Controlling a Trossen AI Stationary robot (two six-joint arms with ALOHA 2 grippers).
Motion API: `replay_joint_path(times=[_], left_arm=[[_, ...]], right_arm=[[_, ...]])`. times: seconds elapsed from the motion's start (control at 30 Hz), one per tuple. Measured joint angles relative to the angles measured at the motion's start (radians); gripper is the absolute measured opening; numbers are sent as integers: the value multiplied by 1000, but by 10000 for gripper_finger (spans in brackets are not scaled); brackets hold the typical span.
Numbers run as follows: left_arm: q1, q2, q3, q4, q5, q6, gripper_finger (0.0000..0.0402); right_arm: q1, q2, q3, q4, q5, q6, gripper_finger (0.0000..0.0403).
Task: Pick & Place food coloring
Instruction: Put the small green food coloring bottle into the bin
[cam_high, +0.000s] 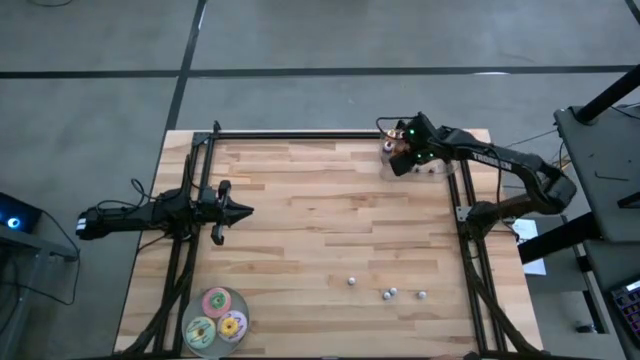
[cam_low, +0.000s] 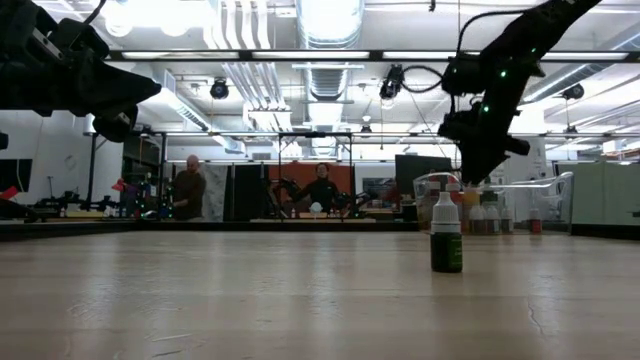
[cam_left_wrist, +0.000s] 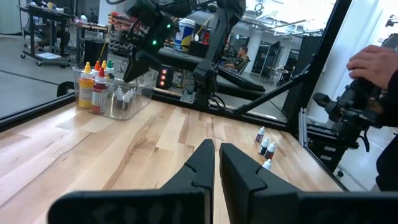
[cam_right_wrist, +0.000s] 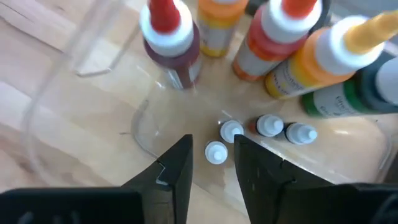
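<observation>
Tiny white-capped food coloring bottles (cam_right_wrist: 216, 152)

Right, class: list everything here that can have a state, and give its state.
Left gripper: shut, empty, raised off the table.
Right gripper: open, above the clear tub.
Clear tub: upright, open-topped, bottles inside.
Four small bottles: upright, capped, loose on the table.

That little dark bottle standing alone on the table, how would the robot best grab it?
The bottle stands upright with nothing touching it, so probably come straight down from above and pinch its wider dark body from two sides, below the tapered white cap.
</observation>
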Motion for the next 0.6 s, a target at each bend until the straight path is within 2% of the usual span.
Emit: replay_joint_path(times=[0.3,0.6], left_arm=[[0,0,0,0,0,0,0],[0,0,0,0,0,0,0]], right_arm=[[27,-113,0,2,-24,-65,113],[111,-132,0,2,-24,-69,117]])
